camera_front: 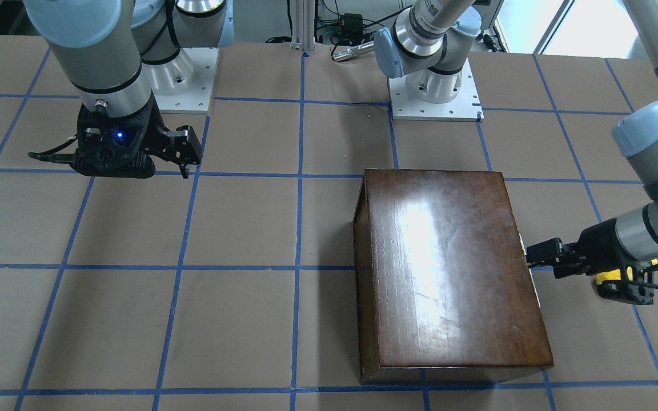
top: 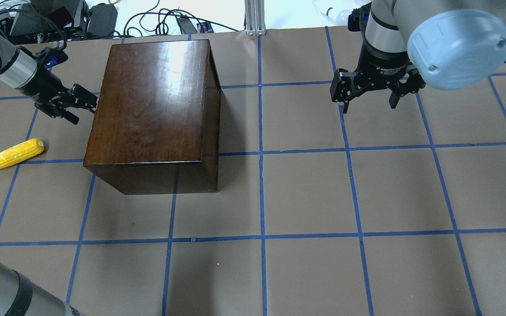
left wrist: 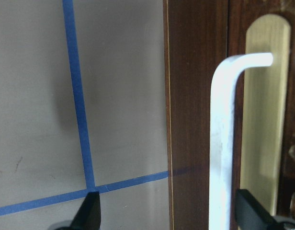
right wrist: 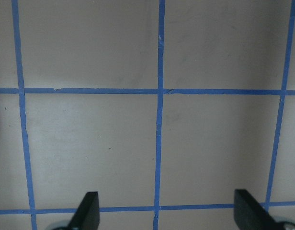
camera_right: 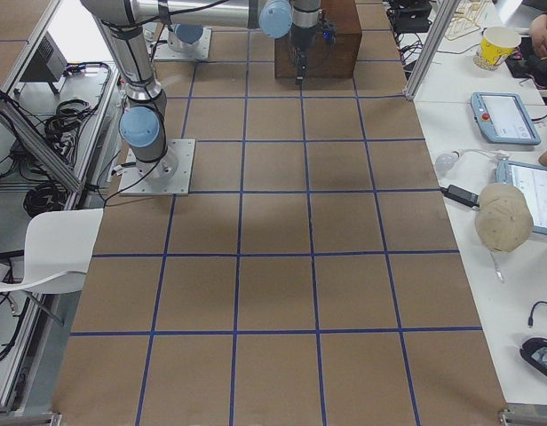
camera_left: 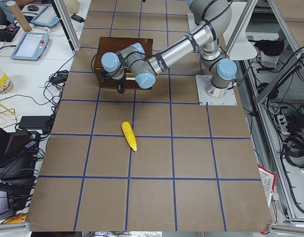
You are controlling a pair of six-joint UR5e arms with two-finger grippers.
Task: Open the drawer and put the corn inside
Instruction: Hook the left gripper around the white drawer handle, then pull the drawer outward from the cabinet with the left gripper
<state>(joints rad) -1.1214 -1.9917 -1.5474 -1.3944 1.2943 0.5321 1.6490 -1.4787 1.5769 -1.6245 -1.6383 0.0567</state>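
The large glossy dark-brown box (top: 152, 105) stands on the table, also in the front view (camera_front: 454, 268). Its drawer is closed; the left wrist view shows the dark front panel (left wrist: 198, 120) with a brass plate and a silver bar handle (left wrist: 221, 143). My left gripper (top: 84, 105) is open at the box's left side, the handle between its fingertips (left wrist: 167, 213). The yellow corn (top: 11, 155) lies on the table left of the box, apart from it. My right gripper (top: 369, 105) is open and empty above the table, far to the right.
The table is brown paper with a blue tape grid (top: 262, 153). The arm bases (camera_front: 434, 94) stand at the robot's side. Cables and devices (top: 81, 17) lie beyond the far edge. A side table with tablets and a cup stands along one side of the table.
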